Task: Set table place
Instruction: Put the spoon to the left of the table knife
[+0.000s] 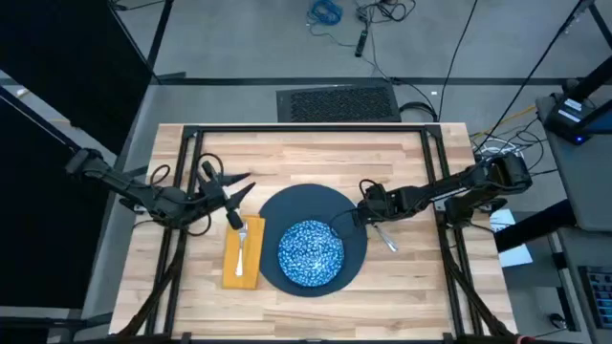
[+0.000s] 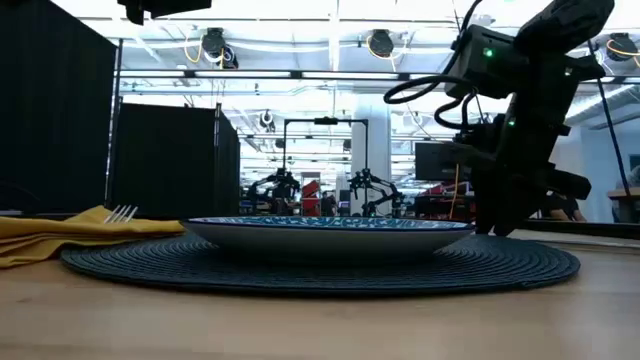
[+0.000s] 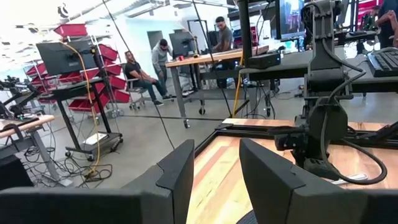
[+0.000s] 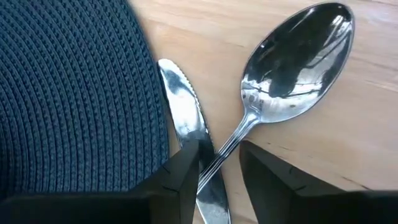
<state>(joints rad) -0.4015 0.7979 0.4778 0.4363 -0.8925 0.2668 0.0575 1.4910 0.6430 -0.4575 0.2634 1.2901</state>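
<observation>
The table [image 1: 316, 158] carries a dark woven round mat [image 1: 356, 250] at centre. On it sits the speckled dish [image 1: 311, 252]. At the mat's nine o'clock lies the yellow napkin [image 1: 232, 269], with the fork [image 1: 242, 247] on top. At three o'clock, the right claw [image 1: 358, 216] straddles the spoon [image 4: 292, 68] handle, which crosses the knife [image 4: 186, 121], fingers spread. The left claw [image 1: 234, 191] hovers released above the napkin.

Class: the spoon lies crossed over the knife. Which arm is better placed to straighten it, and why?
Right. The right gripper is open directly over the spoon and knife; the left gripper hovers across the placemat, near the fork.
</observation>
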